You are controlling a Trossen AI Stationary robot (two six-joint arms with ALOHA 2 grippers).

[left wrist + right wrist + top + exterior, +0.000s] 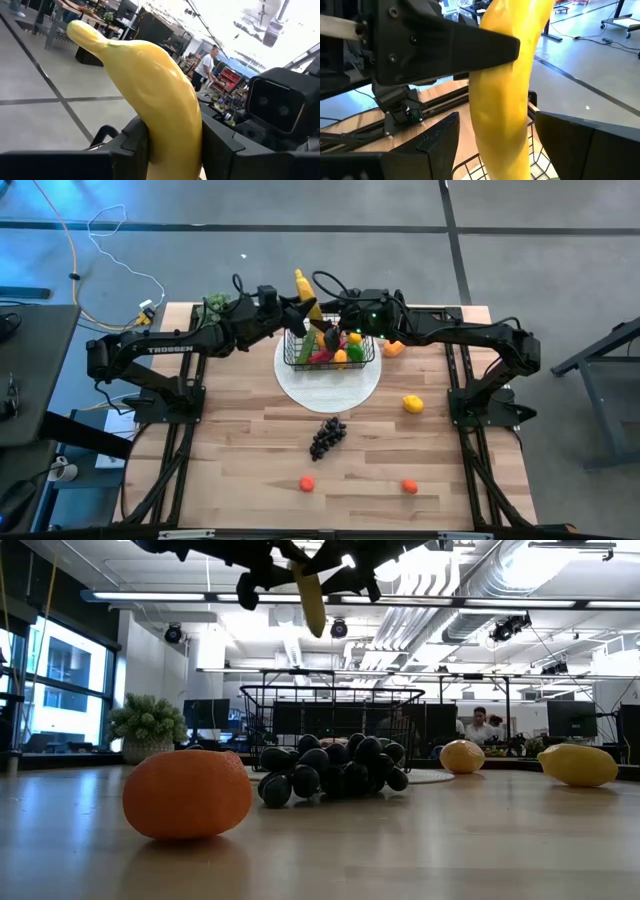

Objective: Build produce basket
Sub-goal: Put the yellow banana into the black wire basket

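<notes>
A yellow banana [303, 292] is held in the air over the far side of the black wire basket [330, 352], which stands on a round white plate [330, 387] and holds several produce pieces. My left gripper [172, 145] is shut on the banana. My right gripper [497, 145] is open; its fingers stand on either side of the banana's lower part, with narrow gaps. In the low view the banana [312, 600] hangs high above the basket [330, 710]. My left gripper pinches the banana's middle [175, 125] between its two fingers, which lie across it. It comes from the table's left side. The banana is lifted clear over the basket, slanted, with one end [80, 30] pointing away toward the table's far edge.
A dark grape bunch [327, 435], two small oranges [307, 483] [409, 486], a lemon [412, 404] and an orange fruit [394, 348] lie on the table. A leafy green bunch [215, 303] stands at the far left corner. People show in the room behind.
</notes>
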